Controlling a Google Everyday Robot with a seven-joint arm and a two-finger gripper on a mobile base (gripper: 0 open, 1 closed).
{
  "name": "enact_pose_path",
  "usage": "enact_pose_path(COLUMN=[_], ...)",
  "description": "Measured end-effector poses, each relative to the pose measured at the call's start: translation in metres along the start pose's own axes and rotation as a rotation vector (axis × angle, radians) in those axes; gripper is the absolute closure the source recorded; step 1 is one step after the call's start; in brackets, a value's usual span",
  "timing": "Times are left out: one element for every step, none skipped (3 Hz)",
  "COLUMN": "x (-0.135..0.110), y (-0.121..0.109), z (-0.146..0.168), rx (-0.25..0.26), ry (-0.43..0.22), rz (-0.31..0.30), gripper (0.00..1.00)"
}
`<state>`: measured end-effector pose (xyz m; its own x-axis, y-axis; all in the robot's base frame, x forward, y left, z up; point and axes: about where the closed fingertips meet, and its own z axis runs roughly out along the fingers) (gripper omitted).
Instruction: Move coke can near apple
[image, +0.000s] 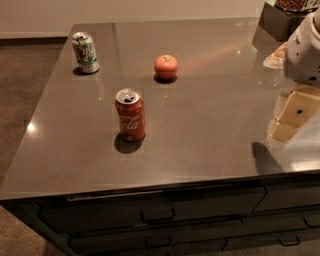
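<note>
Coke can (130, 115) is standing upright on the near-left part of the dark countertop (215, 125), opened top facing up. The apple (166, 67) is farther back and a bit to the right, with a clear gap between them. The gripper (298, 111) is way over at the right edge, well apart from both, and its grip is wide open. So the can lies to its left, long axis vertical; I'd guess a sideways reach across. The white-and-green can (86, 52) at far left isn't involved.
</note>
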<state>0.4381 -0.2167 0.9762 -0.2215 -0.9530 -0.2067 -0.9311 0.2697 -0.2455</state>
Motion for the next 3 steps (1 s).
enact_pose_path(x=[0.0, -0.007, -0.036], y=[0.0, -0.002, -0.004], z=[0.0, 0.002, 0.01], rx=[0.0, -0.016, -0.042], ry=[0.0, -0.046, -0.144], rz=[0.0, 0.012, 0.002], gripper=[0.0, 0.0, 0.0])
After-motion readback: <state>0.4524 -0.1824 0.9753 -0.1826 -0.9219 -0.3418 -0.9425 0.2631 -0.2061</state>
